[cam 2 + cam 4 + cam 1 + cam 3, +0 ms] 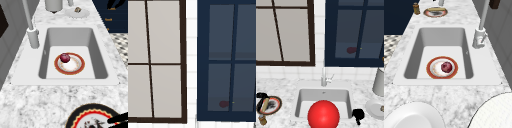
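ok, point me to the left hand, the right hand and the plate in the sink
left hand (261, 95), front view, its top.
right hand (358, 114), front view, its palm.
plate in the sink (453, 71), right side view, its red rim.

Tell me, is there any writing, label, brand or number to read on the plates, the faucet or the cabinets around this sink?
None: no readable text stands anywhere.
The dark marks on the patterned plate by the left hand are too blurred to tell as writing.
The plate in the sink, the faucet and the blue cabinet carry no words.
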{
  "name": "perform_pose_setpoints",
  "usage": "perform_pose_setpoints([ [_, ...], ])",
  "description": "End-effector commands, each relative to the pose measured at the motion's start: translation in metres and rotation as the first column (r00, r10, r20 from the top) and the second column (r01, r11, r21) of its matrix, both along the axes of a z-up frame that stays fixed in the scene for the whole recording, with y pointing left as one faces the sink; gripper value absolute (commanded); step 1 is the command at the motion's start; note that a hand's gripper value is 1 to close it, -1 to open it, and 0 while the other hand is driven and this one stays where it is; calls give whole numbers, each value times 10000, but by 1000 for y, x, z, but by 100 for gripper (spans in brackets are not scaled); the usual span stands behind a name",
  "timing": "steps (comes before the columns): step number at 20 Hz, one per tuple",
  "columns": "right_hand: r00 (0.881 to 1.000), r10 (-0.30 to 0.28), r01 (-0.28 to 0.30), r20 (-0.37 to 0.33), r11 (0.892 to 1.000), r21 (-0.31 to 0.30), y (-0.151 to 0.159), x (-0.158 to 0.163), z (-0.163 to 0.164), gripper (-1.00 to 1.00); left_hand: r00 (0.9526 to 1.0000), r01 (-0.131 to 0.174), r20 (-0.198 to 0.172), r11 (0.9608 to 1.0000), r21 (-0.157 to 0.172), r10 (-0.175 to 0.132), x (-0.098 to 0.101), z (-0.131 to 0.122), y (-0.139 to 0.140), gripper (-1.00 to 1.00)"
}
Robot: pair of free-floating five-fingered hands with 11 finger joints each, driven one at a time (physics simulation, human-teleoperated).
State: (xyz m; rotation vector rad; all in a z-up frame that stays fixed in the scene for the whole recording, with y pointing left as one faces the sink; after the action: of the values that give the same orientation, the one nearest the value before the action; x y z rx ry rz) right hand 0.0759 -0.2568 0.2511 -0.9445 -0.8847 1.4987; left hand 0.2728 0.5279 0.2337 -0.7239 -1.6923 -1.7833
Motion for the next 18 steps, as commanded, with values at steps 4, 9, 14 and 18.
perform_pose_setpoints([
  [4,10000,0,0,0,10000,0,0,0,0,0,9955,-896,-315,9960,20,896,24,-1,-5,-100],
  [9,10000,0,0,0,10000,0,0,0,0,0,9961,-844,-241,9964,31,845,32,-3,-5,-100],
  [14,10000,0,0,0,10000,0,0,0,0,0,9947,910,493,9958,-115,-904,42,-19,-1,-100],
  [18,10000,0,0,0,10000,0,0,0,0,0,9916,1259,308,9920,-9,-1258,46,-29,-2,-100],
])
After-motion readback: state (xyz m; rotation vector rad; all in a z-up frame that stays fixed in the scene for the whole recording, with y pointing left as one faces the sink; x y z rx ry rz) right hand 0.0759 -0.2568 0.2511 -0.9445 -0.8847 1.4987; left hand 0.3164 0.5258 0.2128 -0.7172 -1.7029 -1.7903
